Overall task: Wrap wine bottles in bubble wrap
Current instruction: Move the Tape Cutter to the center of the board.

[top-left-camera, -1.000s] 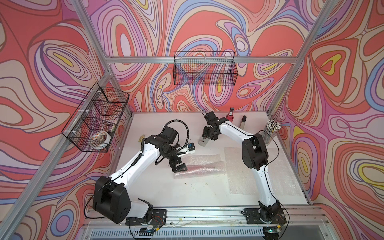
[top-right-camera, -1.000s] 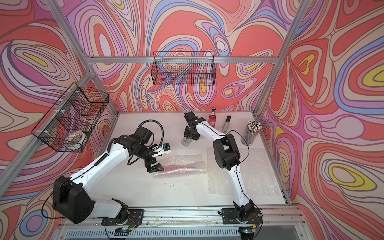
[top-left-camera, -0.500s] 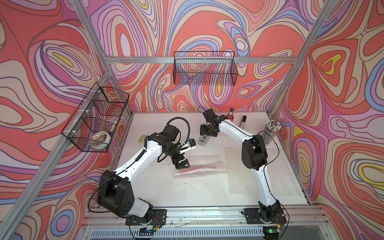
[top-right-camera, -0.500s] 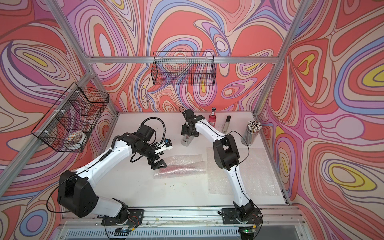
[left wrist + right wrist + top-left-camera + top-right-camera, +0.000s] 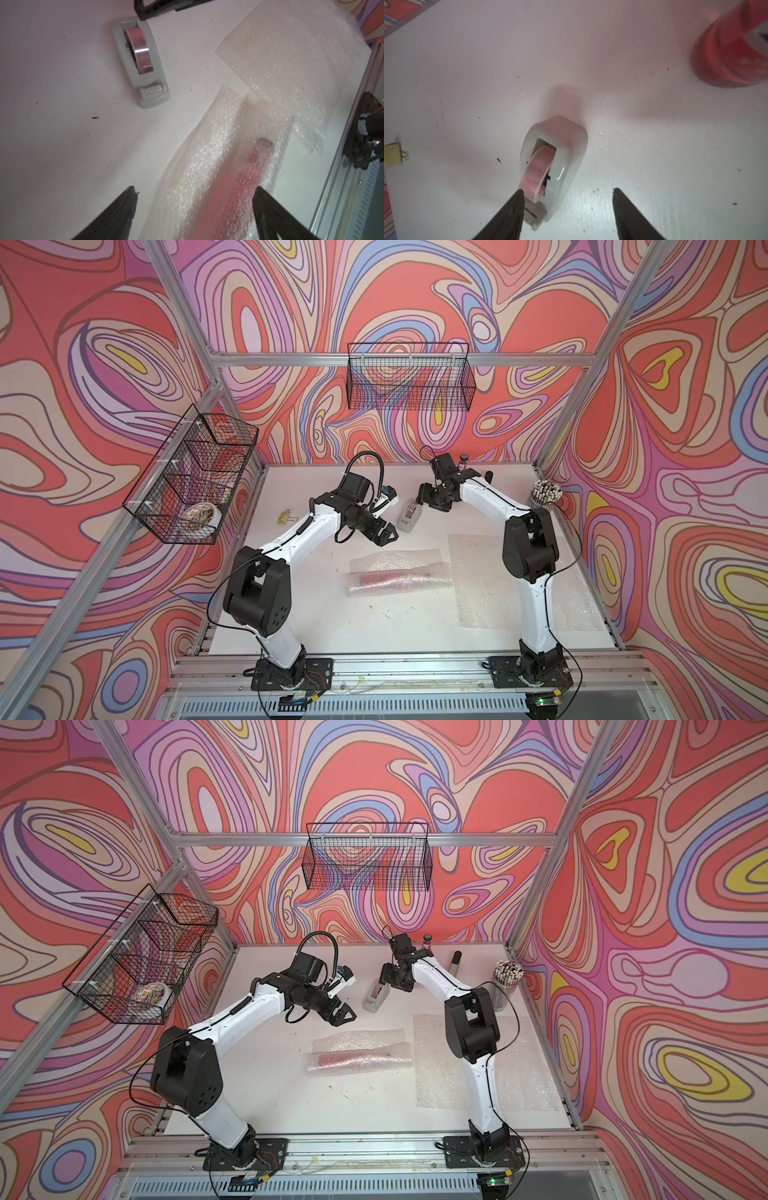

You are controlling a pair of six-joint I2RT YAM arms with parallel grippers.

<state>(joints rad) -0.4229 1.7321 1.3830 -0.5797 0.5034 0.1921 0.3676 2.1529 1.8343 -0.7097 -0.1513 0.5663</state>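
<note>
One wine bottle lies on its side mid-table, rolled in bubble wrap; its pink-red body shows through the film. My left gripper hovers open, just behind the roll's left part, holding nothing. A second wine bottle stands at the back; only its cap shows behind my right arm. A flat bubble wrap sheet lies right of the roll. My right gripper is open above and to the right of the tape dispenser.
The grey tape dispenser sits behind the roll. A yellow binder clip lies back left. A slim silver-and-black bar and a cup of pens stand at the back right. Wire baskets hang on the walls.
My left gripper has left the roll's left end, moving back and to the right, toward the tape dispenser. My right gripper has lifted and moved right, off the dispenser, jaws apart.
</note>
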